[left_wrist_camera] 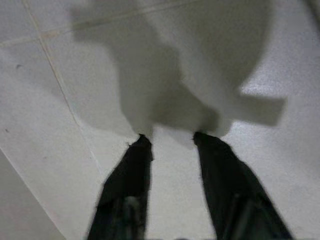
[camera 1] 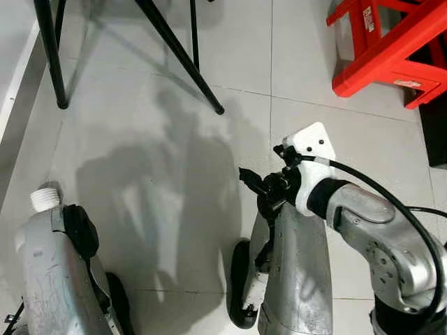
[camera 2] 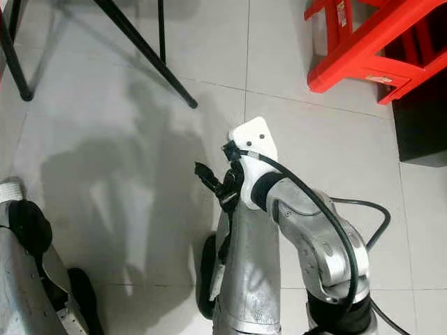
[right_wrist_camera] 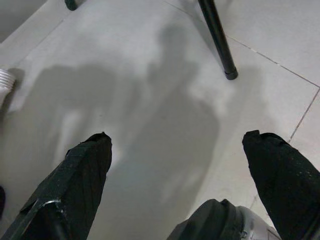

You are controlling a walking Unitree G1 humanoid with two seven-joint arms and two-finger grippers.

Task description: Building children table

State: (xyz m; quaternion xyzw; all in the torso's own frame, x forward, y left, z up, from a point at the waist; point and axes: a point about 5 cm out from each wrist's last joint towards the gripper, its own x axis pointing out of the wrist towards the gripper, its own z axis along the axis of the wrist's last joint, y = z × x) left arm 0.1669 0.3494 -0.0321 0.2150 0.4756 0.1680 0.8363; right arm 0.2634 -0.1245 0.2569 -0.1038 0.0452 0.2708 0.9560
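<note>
A red plastic piece of children's furniture (camera 1: pixel 391 42) stands on the tiled floor at the far right. My right arm is bent in front of me, its wrist carrying a white mount (camera 1: pixel 311 146). My right gripper (camera 1: pixel 253 180) points left, low over bare tiles and well short of the red piece. In the right wrist view the right gripper (right_wrist_camera: pixel 177 136) is open wide with nothing between its fingers. My left gripper (left_wrist_camera: pixel 172 137) hangs over the floor, open and holding nothing.
Black tripod legs (camera 1: pixel 185 59) stand on the floor at the far left and centre. A dark object (camera 1: pixel 436 132) sits at the right edge. My own silver legs (camera 1: pixel 42 279) show at the bottom. A black cable (camera 2: pixel 363 209) trails by my right arm.
</note>
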